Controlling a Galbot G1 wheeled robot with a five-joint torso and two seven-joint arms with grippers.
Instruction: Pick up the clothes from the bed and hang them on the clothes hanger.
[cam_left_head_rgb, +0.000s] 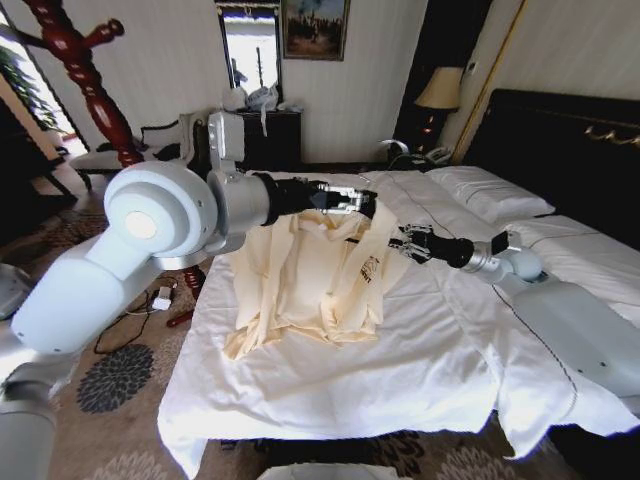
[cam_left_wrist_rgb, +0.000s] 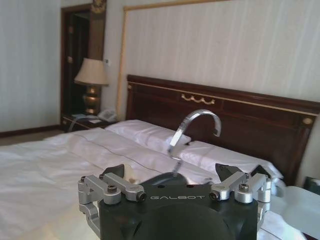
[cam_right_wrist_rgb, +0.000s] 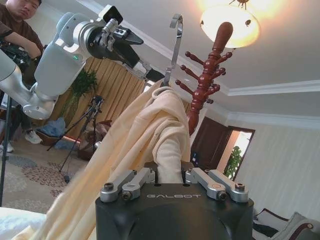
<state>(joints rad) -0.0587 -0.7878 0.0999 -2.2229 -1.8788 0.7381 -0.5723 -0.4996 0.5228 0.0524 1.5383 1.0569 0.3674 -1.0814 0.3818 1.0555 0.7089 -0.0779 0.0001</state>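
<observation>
I read "GALBOT" in pale letters on the black housing of both wrists, and a small dark mark on the chest of the pale cream-yellow silky long-sleeved garment (cam_left_head_rgb: 320, 275) that is too small to read. My left gripper (cam_left_head_rgb: 362, 203) is raised above the wide bed with the plain white duvet (cam_left_head_rgb: 420, 370), wide open and empty, facing the slim black shoulder-shaped hanger with a silver wire hook (cam_left_wrist_rgb: 196, 125); the hook curves up beyond its fingers. The garment hangs from that hanger, its lower part spread across the duvet toward the bed's left edge. My right gripper (cam_left_head_rgb: 400, 243) is just beside it, its fingers (cam_right_wrist_rgb: 131, 182) nearly together, pinching a fold of the cream fabric.
</observation>
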